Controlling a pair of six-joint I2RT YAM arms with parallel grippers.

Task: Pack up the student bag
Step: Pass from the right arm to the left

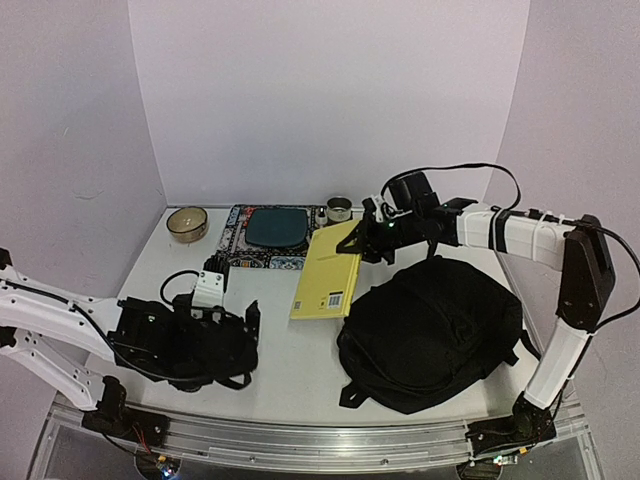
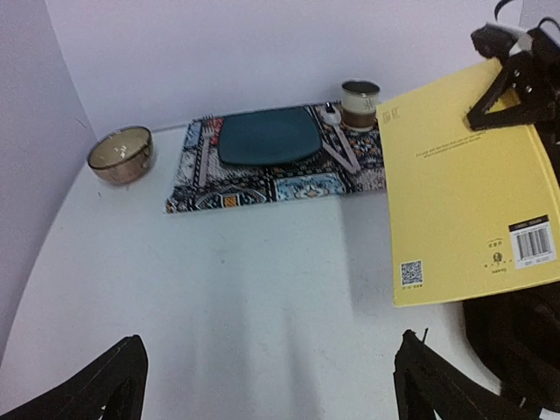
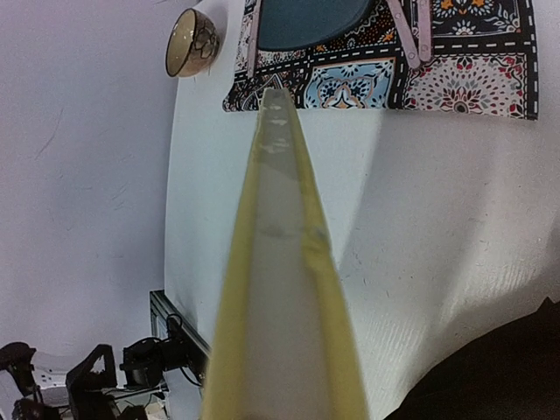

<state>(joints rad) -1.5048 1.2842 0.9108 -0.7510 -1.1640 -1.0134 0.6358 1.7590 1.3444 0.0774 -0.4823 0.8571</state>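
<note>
White table (image 1: 300, 375), matte and faintly scuffed, boxed in by plain pale walls on the left, far and right sides; metal rail along the near edge. Left end effector (image 2: 269, 343) low over the near-left part of the table, fingers spread wide, nothing between them. Far-left corner: brown glass bowl (image 1: 187, 223), upright. Just right of it, against the far edge, a patterned mat (image 1: 236, 252) lies flat, carrying a dark teal plate (image 1: 275, 227) and a pale spoon (image 2: 337, 131) along the plate's right side. Small tin cup (image 1: 339, 209) stands at the mat's far-right corner. Toward the middle, a yellow book (image 1: 327, 272), barcode side up, is held tilted above the table and casts a shadow beneath. Right end effector (image 1: 370, 232) is clamped on the book's far corner. Student bag (image 1: 432, 330) lies flat on the near-right part of the table, its left side just beside the book's near corner.
</note>
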